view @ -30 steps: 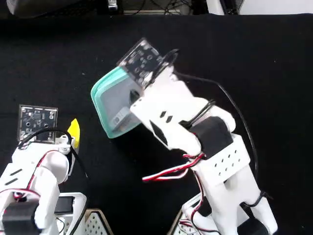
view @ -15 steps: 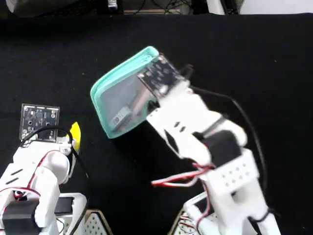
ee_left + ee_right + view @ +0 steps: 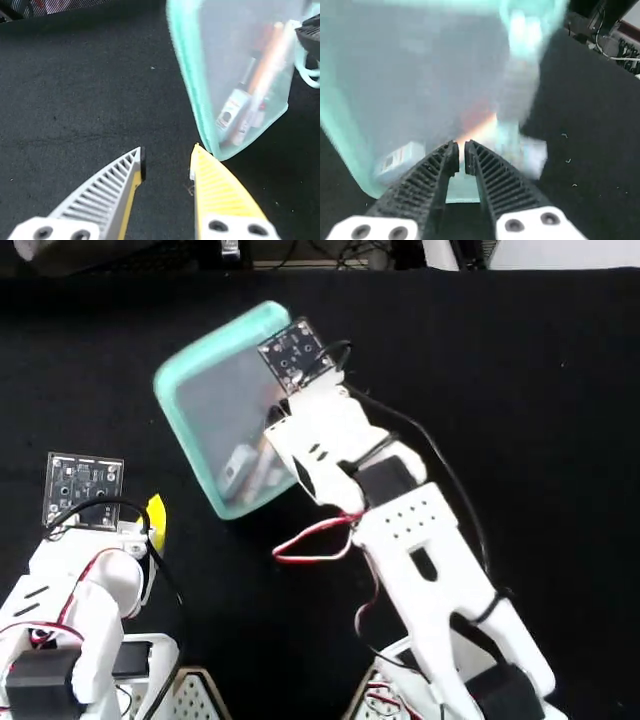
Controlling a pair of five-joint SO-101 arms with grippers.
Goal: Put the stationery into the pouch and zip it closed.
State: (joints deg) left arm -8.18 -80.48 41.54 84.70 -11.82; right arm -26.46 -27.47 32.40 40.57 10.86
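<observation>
A translucent pouch (image 3: 205, 410) with a teal rim stands tilted on the black cloth, and pens and other stationery (image 3: 245, 468) have slid to its lower corner. In the right wrist view my right gripper (image 3: 460, 150) is shut on the pouch's (image 3: 420, 75) near edge. In the left wrist view my left gripper (image 3: 167, 150) is open, with its yellow finger (image 3: 210, 180) just short of the pouch's (image 3: 240, 45) bottom corner. The stationery (image 3: 250, 100) shows through the clear wall. From above, the left arm's yellow finger (image 3: 153, 512) lies left of the pouch.
The black cloth (image 3: 540, 370) covers the whole table. The right arm's body (image 3: 420, 540) and a red-and-white cable (image 3: 310, 535) stretch from the front edge to the pouch. Cables and gear lie beyond the far edge.
My right arm has stretched farther out and turned, and the pouch has swung with it toward the far left, now showing more of its face. The left arm has stayed put.
</observation>
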